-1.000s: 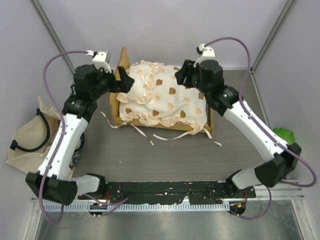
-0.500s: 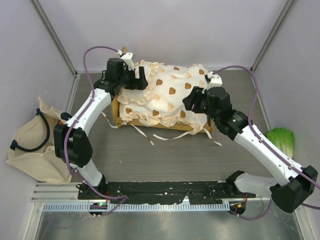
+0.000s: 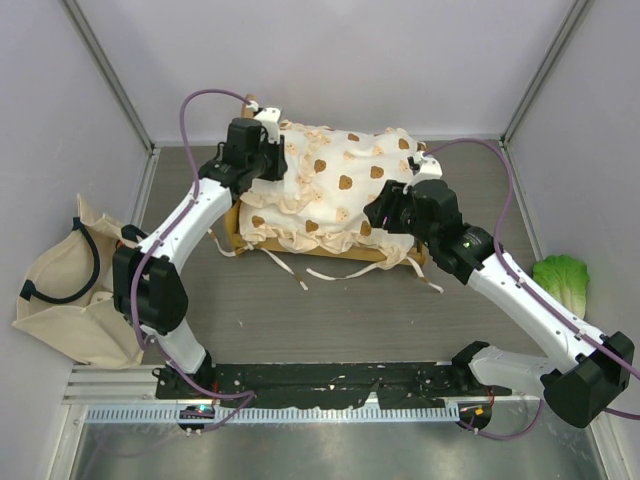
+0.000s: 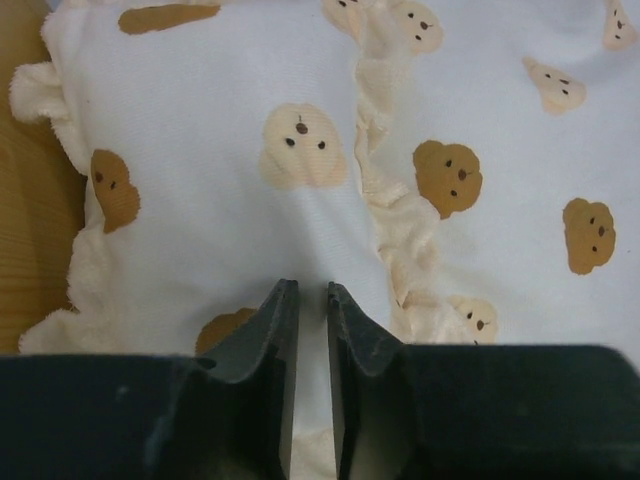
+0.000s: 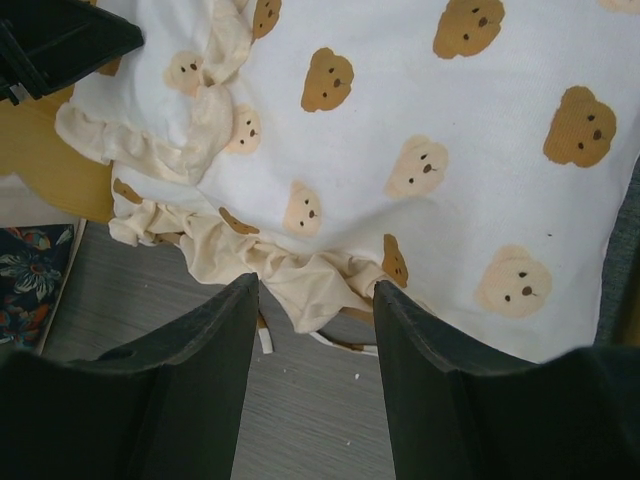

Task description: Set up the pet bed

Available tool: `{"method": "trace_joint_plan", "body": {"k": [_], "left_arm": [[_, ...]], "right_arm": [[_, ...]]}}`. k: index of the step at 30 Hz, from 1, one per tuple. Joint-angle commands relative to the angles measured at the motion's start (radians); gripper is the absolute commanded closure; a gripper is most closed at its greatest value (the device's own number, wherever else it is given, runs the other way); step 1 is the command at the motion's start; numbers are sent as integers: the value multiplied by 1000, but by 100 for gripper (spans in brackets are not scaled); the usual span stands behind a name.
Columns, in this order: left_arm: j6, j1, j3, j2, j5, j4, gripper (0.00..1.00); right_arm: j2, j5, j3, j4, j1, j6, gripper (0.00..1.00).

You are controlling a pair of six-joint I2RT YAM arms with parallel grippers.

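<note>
left pincer (image 4: 306, 292): jaws drawn to a thin slit, tips down on the pillow (image 4: 230, 200); impossible to tell whether any cloth is pinched between them. just ahead of the tips, bear print and a frilled seam; to the left of them, bare wood of the bed (image 4: 25, 250).

right pincer (image 5: 315, 300): released, jaws wide, nothing between, hanging above the cushion (image 5: 450, 200) with its ruffled edge right under the tips. beyond that edge, grey table (image 5: 300, 420).

from above: cushion lying on the bed between the two pincers, bulging and skewed, near ruffle spilling over the front rail. pillow at the headboard end, under the left pincer. loose ties (image 3: 300, 272) trailing on the table, nearer the bases than either pincer. well out beyond the left pincer, a tote (image 3: 60, 300); well out beyond the right one, a lettuce toy (image 3: 565, 280).

by the look of it: bedding already on the frame, so the bulk done. probably left: squaring and flattening the cushion, seating the pillow, perhaps dealing with the ties.
</note>
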Motion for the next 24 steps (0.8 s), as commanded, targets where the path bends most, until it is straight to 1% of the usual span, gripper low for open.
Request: {"method": "trace_joint_plan", "body": {"k": [1, 2, 3, 4, 5, 6, 7, 9, 11, 13, 14, 16, 17, 18, 20, 22, 24], "left_arm": [[31, -13, 26, 11, -7, 17, 84], [35, -13, 26, 14, -15, 14, 88], [40, -16, 27, 15, -17, 11, 88], [45, -14, 28, 14, -20, 11, 83], [43, -16, 23, 6, -24, 19, 55], [45, -17, 18, -1, -23, 26, 49], [42, -19, 17, -9, -27, 31, 47], [43, -22, 17, -37, -47, 52, 33], [52, -25, 23, -55, -57, 74, 25], [66, -24, 34, -75, -63, 89, 20], [87, -25, 38, -75, -99, 103, 18], [123, -25, 37, -74, -141, 124, 16], [144, -25, 31, -69, -158, 159, 11], [178, -21, 28, -60, -171, 176, 8], [204, -21, 41, -22, -184, 169, 8], [200, -19, 61, 18, -188, 155, 7], [183, -21, 81, 44, -193, 108, 8]], "right_arm": [[-25, -11, -2, 25, 0, 9, 45], [-25, -12, -2, 22, 2, 11, 45], [-25, -9, -5, 23, 0, 14, 45], [-25, -11, -8, 22, 2, 15, 45], [-25, -9, -10, 22, 2, 17, 45], [-25, -12, -13, 19, 2, 17, 45], [-25, -11, -16, 22, 2, 20, 45], [-22, -14, -21, 22, 0, 23, 45], [-16, -20, -21, 22, 2, 25, 45], [-12, -26, -19, 22, 2, 25, 45], [-5, -27, -18, 22, 2, 25, 45], [1, -32, -15, 23, 2, 23, 45], [7, -37, -13, 23, 0, 25, 45], [10, -43, -13, 23, 0, 23, 45], [18, -50, -13, 25, 0, 25, 45], [28, -60, -15, 25, 0, 25, 45], [34, -63, -18, 25, 0, 26, 45]]}}
